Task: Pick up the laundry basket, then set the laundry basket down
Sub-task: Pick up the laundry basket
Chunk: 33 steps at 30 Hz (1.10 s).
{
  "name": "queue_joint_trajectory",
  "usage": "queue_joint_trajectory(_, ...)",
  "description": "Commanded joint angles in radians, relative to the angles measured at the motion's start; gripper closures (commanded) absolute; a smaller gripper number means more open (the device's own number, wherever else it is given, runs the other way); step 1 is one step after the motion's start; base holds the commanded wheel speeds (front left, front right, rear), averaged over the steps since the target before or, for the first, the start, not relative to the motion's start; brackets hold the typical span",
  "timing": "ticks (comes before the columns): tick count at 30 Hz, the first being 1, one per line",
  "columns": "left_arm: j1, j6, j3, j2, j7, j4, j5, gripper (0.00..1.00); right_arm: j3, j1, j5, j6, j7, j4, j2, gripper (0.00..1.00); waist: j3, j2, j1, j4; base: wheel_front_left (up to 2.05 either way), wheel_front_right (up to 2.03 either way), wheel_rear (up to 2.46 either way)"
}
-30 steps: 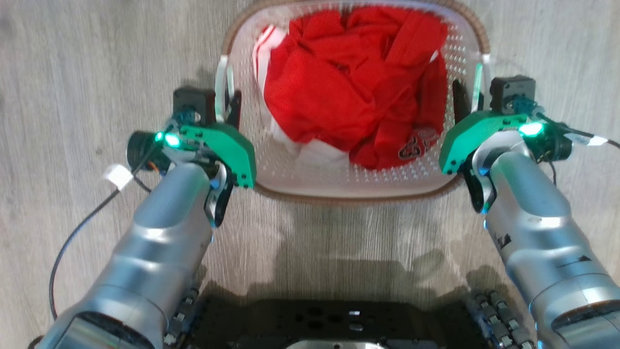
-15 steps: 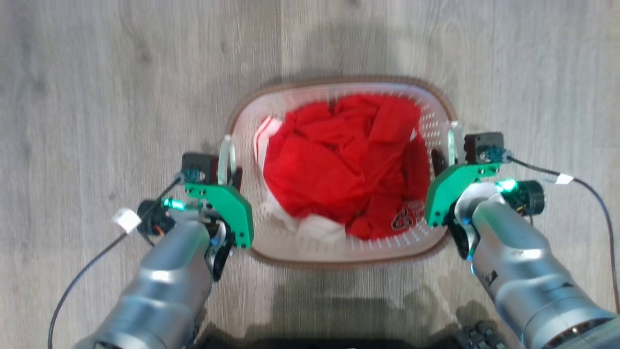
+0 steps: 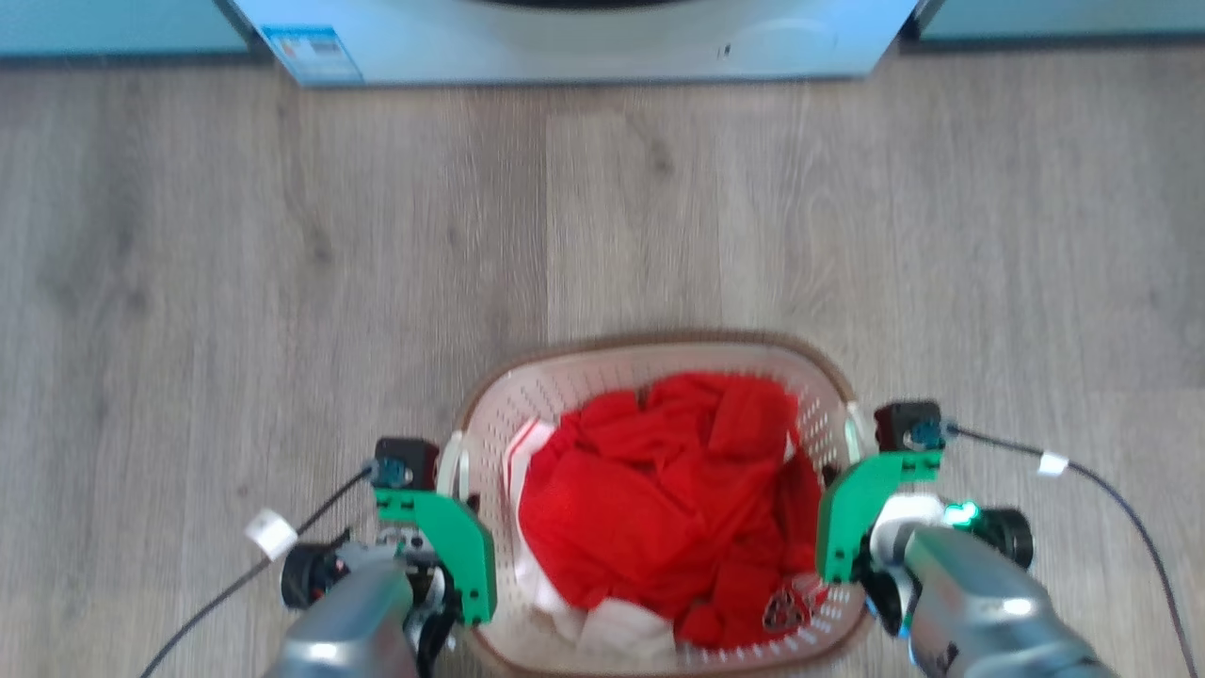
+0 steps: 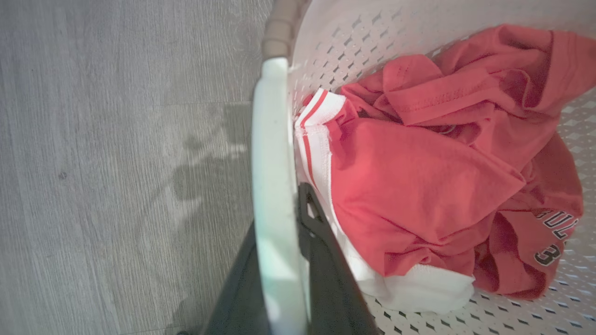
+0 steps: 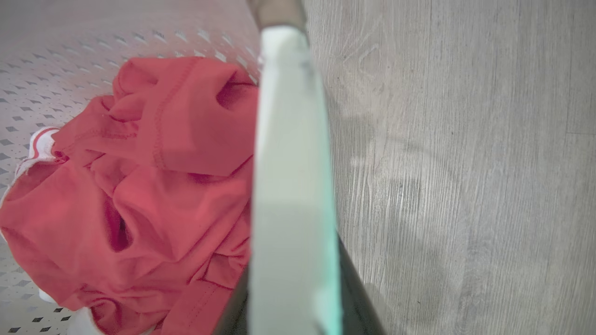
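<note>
Down at 6 o'clock in the head view, the laundry basket point(image 3: 659, 353) hangs between both arms. The left gripper point(image 3: 442, 466) is clenched on the handle point(image 4: 274, 139) at its 9 o'clock, and the right gripper point(image 3: 866, 443) is clamped on the 3 o'clock one. Pickup looks done, so setting down is what's left. Red clothes point(image 3: 659, 499) ride inside. The washing machine point(image 3: 584, 42) sits at 12 o'clock with wood floor point(image 3: 282, 282) between, and nothing seems in the way.
</note>
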State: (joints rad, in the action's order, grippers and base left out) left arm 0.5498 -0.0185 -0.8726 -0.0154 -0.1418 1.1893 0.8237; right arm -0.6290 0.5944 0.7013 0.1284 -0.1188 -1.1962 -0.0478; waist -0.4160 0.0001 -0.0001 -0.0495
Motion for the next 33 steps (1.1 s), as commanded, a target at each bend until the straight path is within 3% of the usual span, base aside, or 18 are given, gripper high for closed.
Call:
queue_joint_trajectory(1, 0.000, 0.001, 0.008, -0.035, -0.005, 0.007, 0.005, 1.00, -0.031, -0.037, 0.007, 0.002, 0.003, 0.003, -0.002, 1.00, 0.050, -0.0001, 0.0001, 0.004, 0.00, 0.00, 0.00)
queue_joint_trajectory(18, -0.088, -0.008, -0.066, -0.035, 0.032, 0.043, 0.072, 1.00, -0.189, -0.133, 0.174, 0.002, 0.055, 0.003, -0.002, 1.00, 0.242, -0.0001, 0.0001, 0.009, 0.00, 0.00, 0.00)
queue_joint_trajectory(33, -0.091, -0.027, -0.102, -0.035, 0.022, 0.084, 0.086, 1.00, -0.294, -0.148, 0.272, 0.002, 0.050, -0.006, -0.002, 1.00, 0.304, -0.0001, 0.0001, 0.019, 0.00, 0.00, 0.00)
